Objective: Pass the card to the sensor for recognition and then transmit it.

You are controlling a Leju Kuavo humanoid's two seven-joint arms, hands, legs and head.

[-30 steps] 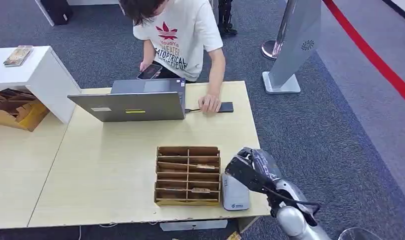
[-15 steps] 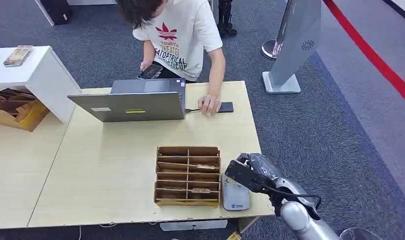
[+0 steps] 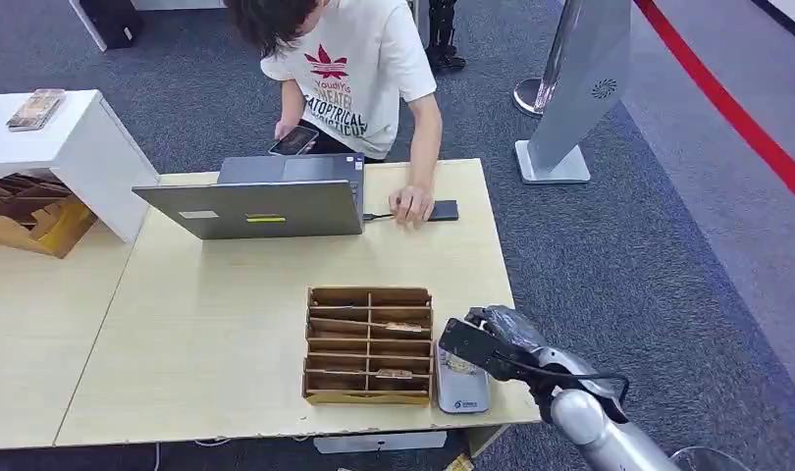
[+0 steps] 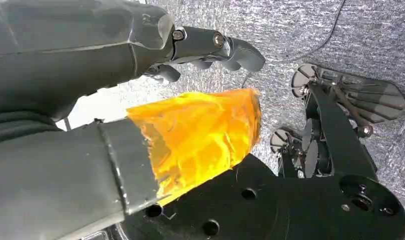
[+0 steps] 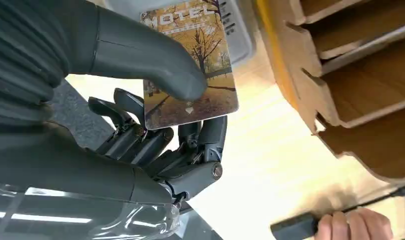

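Observation:
My right hand (image 3: 494, 342) hovers low over the grey card sensor (image 3: 462, 389) at the table's front right corner. It pinches a hotel card (image 5: 190, 62) printed with autumn trees between the thumb and the fingers (image 5: 200, 137), face held over the sensor (image 5: 243, 27). An edge of the card (image 3: 459, 363) peeks out under the hand. My left hand (image 4: 90, 60) hangs over the carpet with nothing in it, fingers loosely extended.
A wooden divided organizer (image 3: 369, 345) with a few cards stands just left of the sensor. Farther back are a laptop (image 3: 266, 204) and a person (image 3: 359, 69) whose hand (image 3: 411, 205) rests on a black device (image 3: 446, 210). The table's right edge (image 3: 502, 285) is close.
My right hand has sunk lower and drawn slightly nearer, bringing the card down over the sensor. The person and the table's things stay as they were.

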